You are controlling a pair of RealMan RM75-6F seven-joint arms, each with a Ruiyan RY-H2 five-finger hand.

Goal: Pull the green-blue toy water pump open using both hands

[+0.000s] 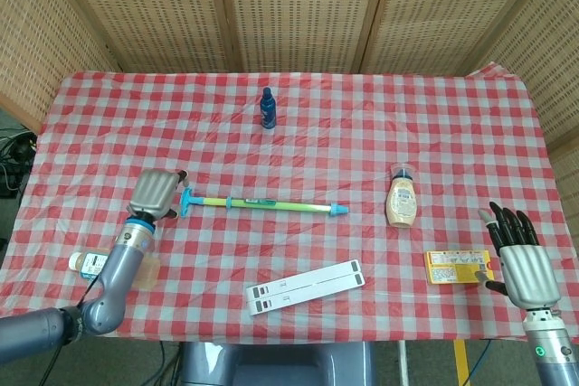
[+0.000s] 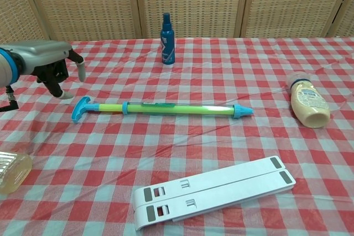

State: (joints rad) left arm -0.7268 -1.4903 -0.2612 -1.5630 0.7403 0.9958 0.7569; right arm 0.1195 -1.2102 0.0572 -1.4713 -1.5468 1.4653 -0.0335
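Observation:
The green-blue toy water pump (image 1: 262, 203) (image 2: 163, 109) lies flat across the middle of the table, its blue T-handle (image 2: 79, 109) to the left and its blue nozzle (image 2: 242, 111) to the right. My left hand (image 1: 155, 193) (image 2: 52, 64) hovers just left of the T-handle, fingers apart and holding nothing. Far off at the table's right front edge my right hand (image 1: 521, 264) stands with fingers spread, empty; the chest view does not show it.
A dark blue spray bottle (image 1: 267, 108) stands at the back. A mayonnaise bottle (image 1: 402, 198) lies right of the pump. A white folded stand (image 1: 306, 287) lies in front. A yellow packet (image 1: 459, 267) is beside my right hand, a clear bottle (image 1: 99, 266) at front left.

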